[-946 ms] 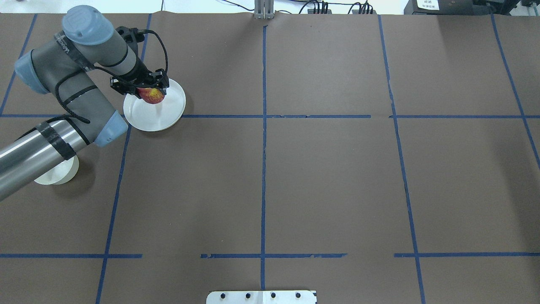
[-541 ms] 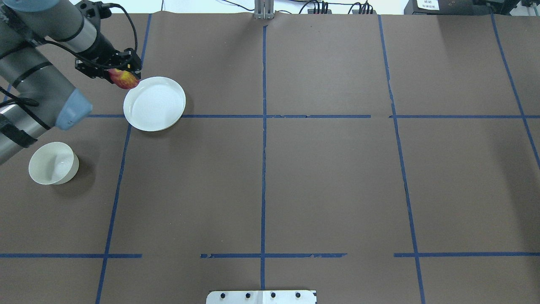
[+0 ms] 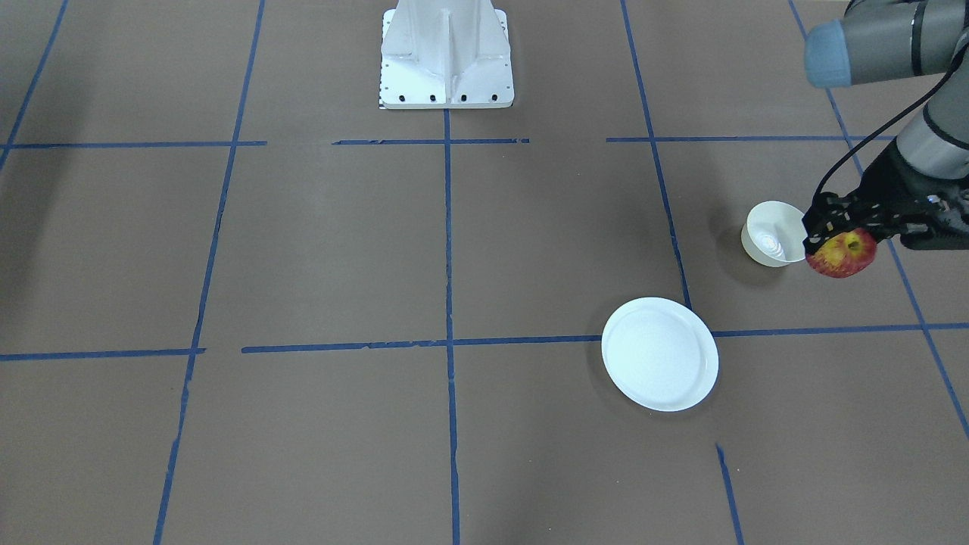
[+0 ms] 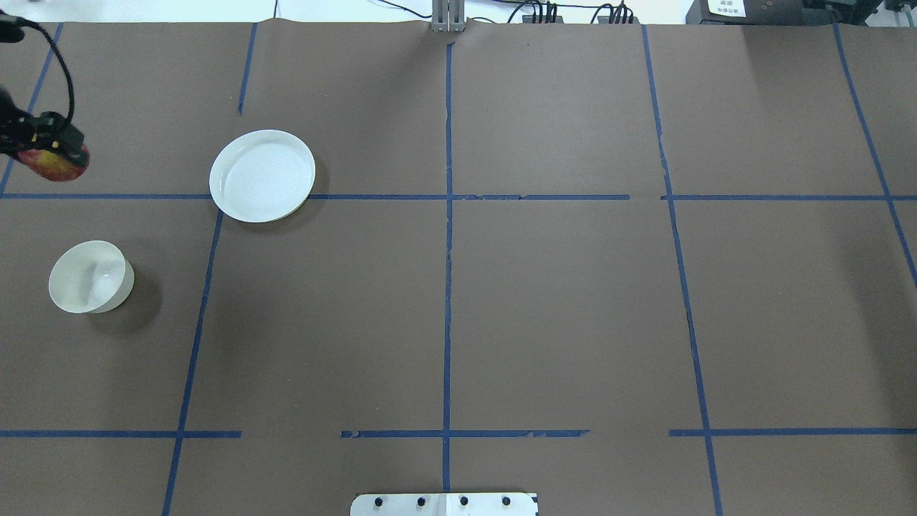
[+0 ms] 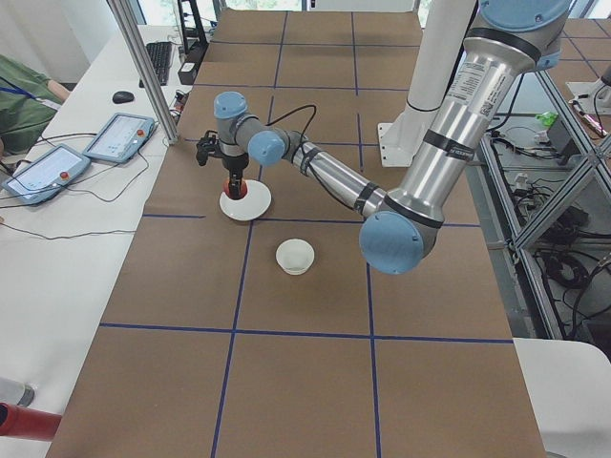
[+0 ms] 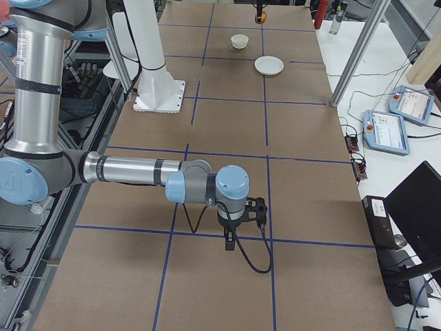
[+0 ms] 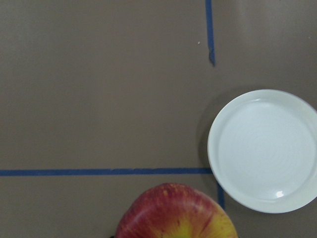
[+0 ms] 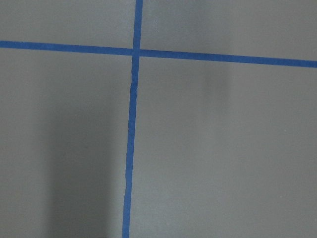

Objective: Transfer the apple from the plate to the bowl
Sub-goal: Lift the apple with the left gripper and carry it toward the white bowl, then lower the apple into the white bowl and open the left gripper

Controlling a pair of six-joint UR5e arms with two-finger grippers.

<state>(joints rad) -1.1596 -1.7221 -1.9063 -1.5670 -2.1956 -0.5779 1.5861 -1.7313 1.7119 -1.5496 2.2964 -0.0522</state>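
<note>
Apple: held in the air by the left gripper, well above the table. The apple hangs below the fingers, stem dimple facing the front camera. It is off the plate and not yet in the bowl.
Left fingers: pinching the apple from two sides. The wrist view shows only the apple's red-yellow top at its lower edge.
Plate: bare, flat on the table, well apart from the apple. The wrist camera shows the plate off to one side.
Bowl: upright and holding nothing, between the plate and the robot's base, out on the left arm's side. Bowl marked at.
Key relation: in the overhead view the bowl lies from the apple toward the robot and a little toward the table's middle. From the front the apple overlaps the bowl's outer edge. The apple is high, so the true offset is hard to judge. Likely a short pull back toward the base, then down.
Long axis: none to speak of, since the apple is round, so wrist turn should matter little.
Nearer arm: the left, already carrying.
Right gripper: far off at the other end, seen only from the side; whether spread or pressed together I cannot tell.
Risk: the bowl is only just wider than the apple, so an off-centre drop may catch the rim.
</note>
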